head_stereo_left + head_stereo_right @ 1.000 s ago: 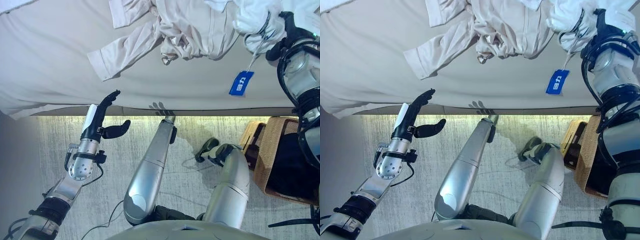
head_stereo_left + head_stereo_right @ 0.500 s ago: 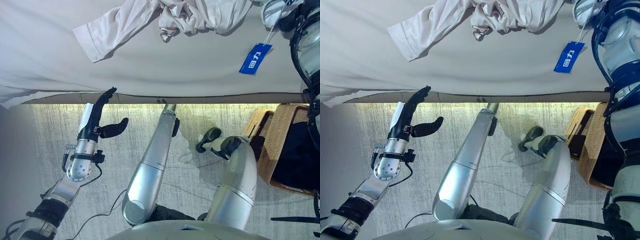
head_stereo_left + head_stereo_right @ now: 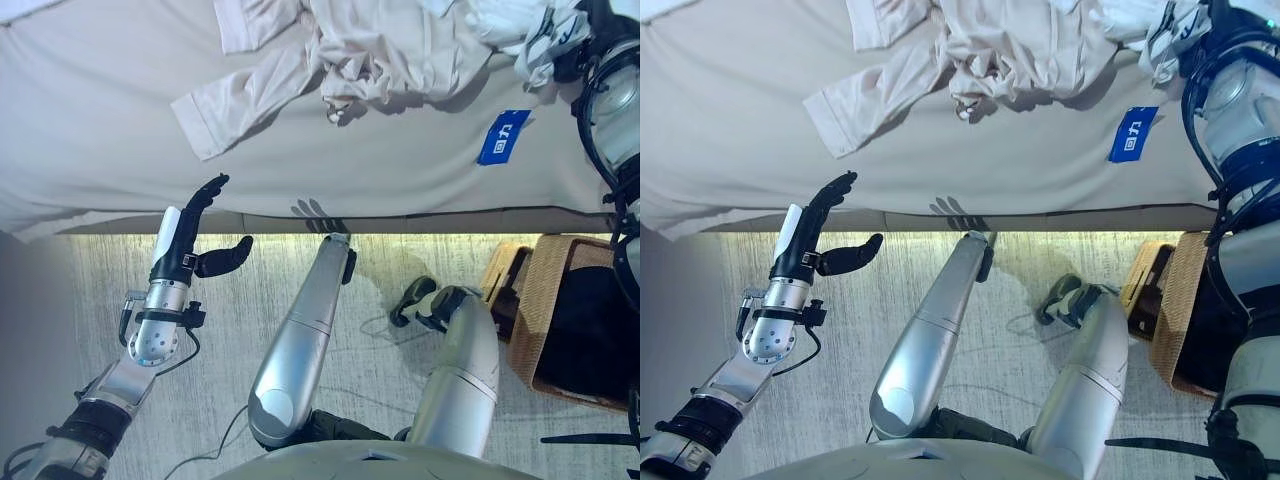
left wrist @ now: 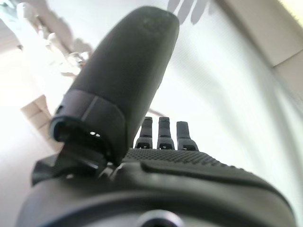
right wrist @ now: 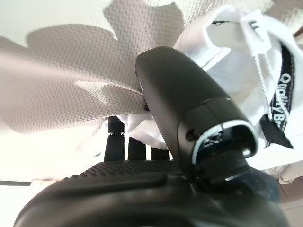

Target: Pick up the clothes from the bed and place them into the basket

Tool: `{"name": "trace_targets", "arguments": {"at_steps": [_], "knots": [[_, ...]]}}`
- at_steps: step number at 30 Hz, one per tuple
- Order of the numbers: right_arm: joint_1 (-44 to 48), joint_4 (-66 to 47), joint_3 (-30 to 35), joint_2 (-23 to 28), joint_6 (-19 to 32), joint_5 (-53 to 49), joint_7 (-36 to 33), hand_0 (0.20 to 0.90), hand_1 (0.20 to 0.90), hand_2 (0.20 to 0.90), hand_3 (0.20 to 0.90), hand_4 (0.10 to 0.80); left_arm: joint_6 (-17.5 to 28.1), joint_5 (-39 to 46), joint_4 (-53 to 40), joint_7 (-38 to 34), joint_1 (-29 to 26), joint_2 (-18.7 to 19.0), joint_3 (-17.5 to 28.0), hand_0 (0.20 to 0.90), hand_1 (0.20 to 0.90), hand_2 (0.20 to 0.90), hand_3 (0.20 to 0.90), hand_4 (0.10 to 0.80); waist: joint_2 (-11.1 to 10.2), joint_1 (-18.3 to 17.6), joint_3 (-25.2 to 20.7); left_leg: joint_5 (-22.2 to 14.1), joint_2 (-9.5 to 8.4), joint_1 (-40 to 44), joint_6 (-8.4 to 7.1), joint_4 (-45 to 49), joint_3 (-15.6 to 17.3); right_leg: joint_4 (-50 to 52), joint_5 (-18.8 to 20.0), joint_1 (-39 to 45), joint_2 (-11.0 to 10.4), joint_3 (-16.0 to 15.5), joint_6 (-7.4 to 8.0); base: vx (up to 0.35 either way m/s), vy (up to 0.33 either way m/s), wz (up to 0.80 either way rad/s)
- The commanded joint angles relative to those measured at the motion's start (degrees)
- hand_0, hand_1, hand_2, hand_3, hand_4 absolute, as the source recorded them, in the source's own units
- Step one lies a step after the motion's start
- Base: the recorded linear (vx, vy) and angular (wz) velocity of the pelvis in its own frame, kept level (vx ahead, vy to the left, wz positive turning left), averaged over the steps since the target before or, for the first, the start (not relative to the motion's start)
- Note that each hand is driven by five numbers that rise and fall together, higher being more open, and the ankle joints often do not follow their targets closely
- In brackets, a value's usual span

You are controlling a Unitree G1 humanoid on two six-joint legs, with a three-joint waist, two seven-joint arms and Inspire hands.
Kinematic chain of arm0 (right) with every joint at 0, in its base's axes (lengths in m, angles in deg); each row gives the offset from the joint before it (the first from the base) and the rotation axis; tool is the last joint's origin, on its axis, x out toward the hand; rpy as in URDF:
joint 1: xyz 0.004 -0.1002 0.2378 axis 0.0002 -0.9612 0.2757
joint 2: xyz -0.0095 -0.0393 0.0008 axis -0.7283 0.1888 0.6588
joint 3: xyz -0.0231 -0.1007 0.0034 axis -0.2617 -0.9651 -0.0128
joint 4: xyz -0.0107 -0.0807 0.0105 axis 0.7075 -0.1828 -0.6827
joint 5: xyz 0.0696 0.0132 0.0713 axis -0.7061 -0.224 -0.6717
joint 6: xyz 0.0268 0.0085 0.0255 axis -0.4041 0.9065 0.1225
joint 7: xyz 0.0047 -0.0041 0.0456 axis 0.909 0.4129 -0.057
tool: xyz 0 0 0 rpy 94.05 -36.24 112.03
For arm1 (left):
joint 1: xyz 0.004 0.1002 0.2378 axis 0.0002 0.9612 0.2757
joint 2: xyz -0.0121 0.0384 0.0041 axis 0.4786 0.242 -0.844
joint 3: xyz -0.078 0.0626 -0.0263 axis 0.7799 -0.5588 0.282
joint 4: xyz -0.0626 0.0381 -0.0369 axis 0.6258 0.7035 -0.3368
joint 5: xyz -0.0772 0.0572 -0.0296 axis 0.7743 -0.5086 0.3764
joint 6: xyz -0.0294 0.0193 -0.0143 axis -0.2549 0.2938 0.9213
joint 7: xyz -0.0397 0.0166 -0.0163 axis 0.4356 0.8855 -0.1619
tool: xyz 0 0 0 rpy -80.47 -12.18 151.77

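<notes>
The right hand point(image 3: 572, 52) is at a white garment point(image 3: 510, 25) over the bed point(image 3: 90, 120), a blue tag point(image 3: 503, 136) lying flat beside it. Beige clothes point(image 3: 340, 55) lie crumpled on the bed just beside it. The basket point(image 3: 545, 300) stands on the floor below the bed's edge. The left hand point(image 3: 195, 240) hangs open and empty off that edge

The right hand point(image 5: 180, 156) has its fingertips buried in the white garment point(image 5: 236, 61), so its grip cannot be read. The beige clothes point(image 3: 390, 50) run past the top of the picture, out of view. The basket point(image 3: 545, 300) is cut off at the side, its contents too dark to tell.
</notes>
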Motion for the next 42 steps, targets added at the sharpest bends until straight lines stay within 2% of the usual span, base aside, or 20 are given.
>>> {"name": "trace_targets", "arguments": {"at_steps": [1, 5, 6, 11, 19, 24, 31, 32, 33, 38, 42], "knots": [[6.4, -2.0, 1.7, 6.0, 2.2, -1.1, -3.6, 0.3, 0.3, 0.3, 0.2, 0.1, 3.9, 2.8, -4.3, -0.4, 1.6, 1.7, 4.4, 0.9, 0.9, 0.9, 0.9, 0.8, 0.2, -1.0, -2.8, -3.9, -0.21, 11.3, 2.65, -5.0, 4.5, -6.4, 4.0, 9.9, 3.4, -4.4, 0.1, 0.07, 0.059, -0.03], [4.6, -0.8, 3.6, 7.4, 3.8, -0.7, -1.8, 0.3, 0.3, 0.3, 0.2, 0.1, 2.9, 2.6, -3.6, 1.1, 1.2, 1.2, 4.2, 0.9, 0.9, 0.9, 0.9, 0.8, -1.2, -1.0, -3.7, -2.2, 0.3, 18.2, 2.18, -10.5, 4.2, -11.6, 5.3, 17.3, 2.8, -5.3, 0.51, 0.04, 0.038, 0.0], [3.8, -0.7, 4.2, 7.9, 4.2, -0.9, -1.0, 0.3, 0.3, 0.3, 0.2, 0.1, 2.6, 1.8, -3.3, 1.4, 1.2, 1.0, 3.9, 0.9, 0.9, 0.9, 0.9, 0.8, -1.8, -1.1, -5.2, 0.4, 0.93, 20.6, 2.23, -14.8, 4.6, -15.7, 7.7, 19.9, 2.8, -6.3, 0.05, -0.009, 0.051, -0.02], [1.4, -0.5, 5.7, 9.2, 4.4, -1.9, 1.5, 0.3, 0.3, 0.3, 0.2, 0.1, 0.6, 1.3, -2.3, 1.9, 0.6, 0.6, 2.7, 0.9, 0.9, 0.9, 0.9, 0.8, -3.8, -1.5, -9.0, 3.3, 2.26, 28.6, 1.04, -23.7, 4.3, -26.9, 10.6, 29.3, 4.1, -7.7, 0.64, 0.072, 0.014, -0.06], [-2.5, 0.7, 9.8, 10.1, 5.9, -5.4, 5.5, 0.3, 0.3, 0.3, 0.2, 0.1, -0.5, 0.7, -0.3, 3.6, -0.4, -0.7, 2.0, 0.9, 0.9, 0.9, 0.9, 0.8, -6.0, -2.9, -14.1, 4.7, 3.25, 38.7, -0.03, -35.1, 4.6, -41.5, 14.4, 39.9, 6.4, -7.3, 2.25, 0.063, 0.026, -0.04], [-7.0, 0.4, 13.7, 9.8, 7.2, -7.1, 7.4, 0.3, 0.3, 0.3, 0.2, 0.1, -0.8, 0.1, 1.0, 4.1, -1.0, -1.5, 1.9, 0.9, 0.9, 0.9, 0.9, 0.8, -6.8, -3.9, -16.1, 5.1, 3.49, 42.2, -0.26, -38.3, 5.6, -45.8, 15.5, 43.3, 7.1, -6.7, 3.03, 0.039, 0.023, -0.02], [-12.3, 0.4, 16.9, 7.8, 8.3, -7.7, 9.2, 0.3, 0.3, 0.3, 0.2, 0.1, -1.3, -0.5, 2.1, 4.9, -2.0, -2.5, 1.9, 0.9, 0.9, 0.9, 0.9, 0.8, -7.5, -4.5, -17.9, 5.2, 3.54, 44.9, 0.24, -40.5, 6.2, -47.8, 16.4, 45.5, 7.0, -6.4, 3.72, 0.007, 0.019, 0.02], [-13.1, 0.1, 17.5, 7.4, 8.3, -7.1, 9.4, 0.641, 0.641, 0.641, 0.598, 0.498, -1.3, -0.5, 2.2, 5.0, -2.1, -2.5, 2.0, 0.9, 0.9, 0.9, 0.9, 0.8, -7.6, -4.6, -18.0, 5.1, 3.54, 45.1, 0.3, -40.5, 6.3, -47.8, 16.5, 45.7, 7.0, -6.3, 3.79, 0.0, 0.0, 0.0], [-13.6, 0.0, 17.7, 7.3, 8.4, -6.8, 9.7, 0.9, 0.9, 0.9, 0.9, 0.8, -1.1, -0.6, 2.4, 5.0, -2.1, -2.5, 2.1, 0.9, 0.9, 0.9, 0.9, 0.8, -7.7, -4.6, -18.1, 5.1, 3.52, 45.3, 0.32, -40.5, 6.3, -47.9, 16.5, 45.8, 7.0, -6.2, 3.82, 0.0, 0.0, 0.0], [-14.9, -0.9, 18.1, 7.0, 7.9, -6.9, 9.8, 0.9, 0.9, 0.9, 0.9, 0.8, -2.0, -0.7, 2.1, 5.4, -2.3, -2.6, 2.3, 0.9, 0.9, 0.9, 0.9, 0.8, -8.0, -4.6, -18.1, 4.3, 3.63, 45.6, 0.5, -39.8, 6.5, -47.5, 16.2, 46.4, 7.0, -6.1, 3.69, 0.021, 0.001, -0.01], [-13.8, 0.2, 17.7, 6.8, 7.5, -6.7, 8.5, 0.9, 0.9, 0.9, 0.9, 0.8, -1.4, -0.1, 2.1, 5.1, -2.8, -2.0, 2.1, 0.9, 0.9, 0.9, 0.9, 0.8, -7.4, -4.0, -17.0, 4.7, 3.49, 44.7, 0.24, -39.7, 5.9, -47.6, 16.2, 46.0, 6.9, -6.3, 3.7, -0.067, -0.003, -0.08]]}}
